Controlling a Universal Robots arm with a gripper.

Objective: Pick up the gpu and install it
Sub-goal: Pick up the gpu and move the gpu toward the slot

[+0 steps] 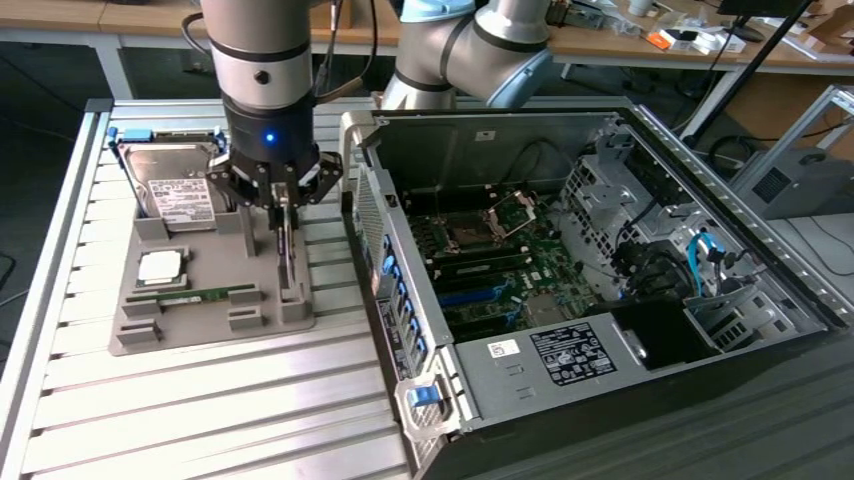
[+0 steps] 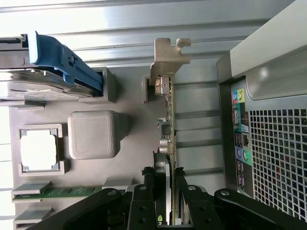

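Within claw [image 2: 165, 175], upright gpu [image 2: 168, 67]

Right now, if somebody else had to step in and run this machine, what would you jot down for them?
End effector: closed on the gpu, one finger on each side of the card.
Gpu: standing on edge in its slot in the grey holder, metal bracket at the end away from the fingers.
Computer case: lying open at the exterior view's right of the holder, motherboard exposed.
Done: card gripped.
Left: card not yet lifted out of the holder and not yet installed in the case.
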